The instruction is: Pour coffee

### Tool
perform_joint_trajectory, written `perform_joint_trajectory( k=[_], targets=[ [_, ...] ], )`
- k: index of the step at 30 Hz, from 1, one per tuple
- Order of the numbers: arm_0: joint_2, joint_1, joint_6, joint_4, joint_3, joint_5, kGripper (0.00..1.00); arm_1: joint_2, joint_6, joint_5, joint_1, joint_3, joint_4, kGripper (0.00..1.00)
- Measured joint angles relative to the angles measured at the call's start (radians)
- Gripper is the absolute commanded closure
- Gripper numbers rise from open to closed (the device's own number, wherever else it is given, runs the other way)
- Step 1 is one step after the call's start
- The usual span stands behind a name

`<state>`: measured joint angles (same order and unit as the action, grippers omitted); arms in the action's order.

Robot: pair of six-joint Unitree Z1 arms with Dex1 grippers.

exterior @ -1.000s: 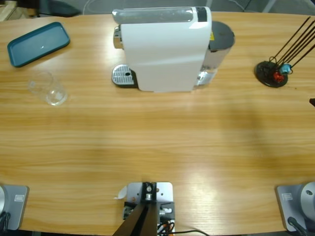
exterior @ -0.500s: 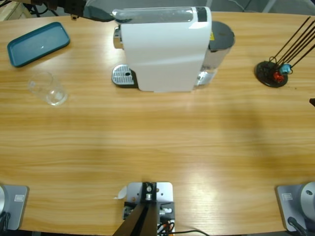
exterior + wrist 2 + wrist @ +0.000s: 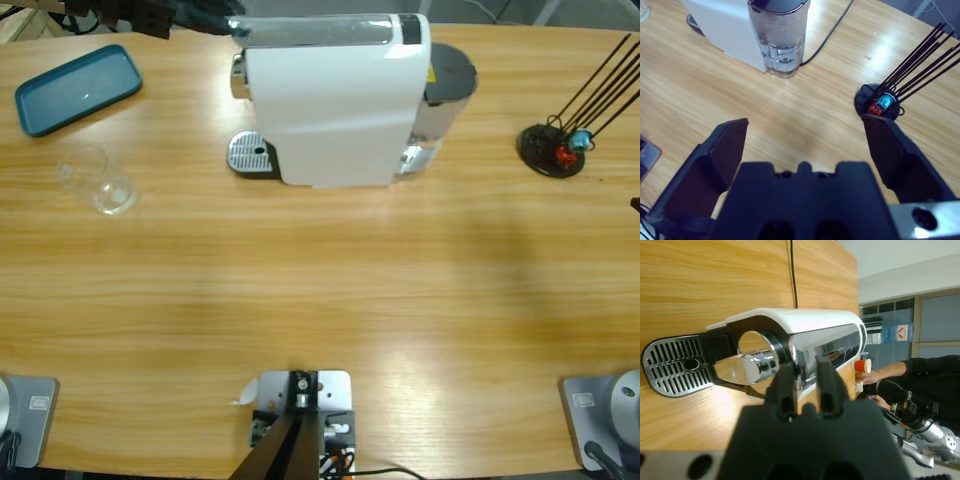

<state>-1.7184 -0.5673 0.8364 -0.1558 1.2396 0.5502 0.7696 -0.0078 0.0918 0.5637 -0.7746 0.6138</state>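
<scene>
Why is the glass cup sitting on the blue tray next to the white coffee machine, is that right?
Not quite. In the high view the glass cup stands on the bare wooden table, below the blue tray and apart from it. The tray holds nothing, and both do sit to one side of the white coffee machine.

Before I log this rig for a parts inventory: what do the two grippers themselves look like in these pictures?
Both are matte black. The left gripper has two narrow, slim jaws rising from a broad, rounded black body. The right gripper has wide, flat, paddle-like jaws on a blocky black body, with a silver-grey metal part at its lower right. No markings or cables show on either.
</scene>
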Motion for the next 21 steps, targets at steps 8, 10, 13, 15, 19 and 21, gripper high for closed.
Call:
perform_joint_trajectory(
  k=[8, 10, 13, 15, 19, 21],
  targets=[
    [0.0, -0.002, 0.031, 0.02, -0.002, -0.004, 1.0, 0.0, 0.001, 0.002, 0.0, 0.0, 0.0, 0.0],
    [0.0, -0.002, 0.053, 0.042, -0.003, -0.003, 1.0, 0.0, 0.001, 0.002, 0.0, 0.0, 0.0, 0.0],
    [0.008, -0.027, 0.071, 0.102, 0.041, 0.011, 1.0, 0.0, 0.001, 0.002, 0.0, 0.0, 0.0, 0.0],
    [0.014, -0.062, 0.081, 0.121, 0.099, 0.018, 1.0, 0.0, 0.001, 0.002, 0.0, 0.0, 0.0, 0.0],
    [0.014, -0.099, 0.086, 0.129, 0.206, 0.018, 1.0, 0.0, 0.001, 0.003, 0.0, 0.0, 0.0, 0.014],
    [0.014, -0.112, 0.021, 0.13, 0.232, 0.018, 0.658, 0.0, 0.014, 0.016, 0.0, 0.0, 0.0, 0.023]
  ],
)
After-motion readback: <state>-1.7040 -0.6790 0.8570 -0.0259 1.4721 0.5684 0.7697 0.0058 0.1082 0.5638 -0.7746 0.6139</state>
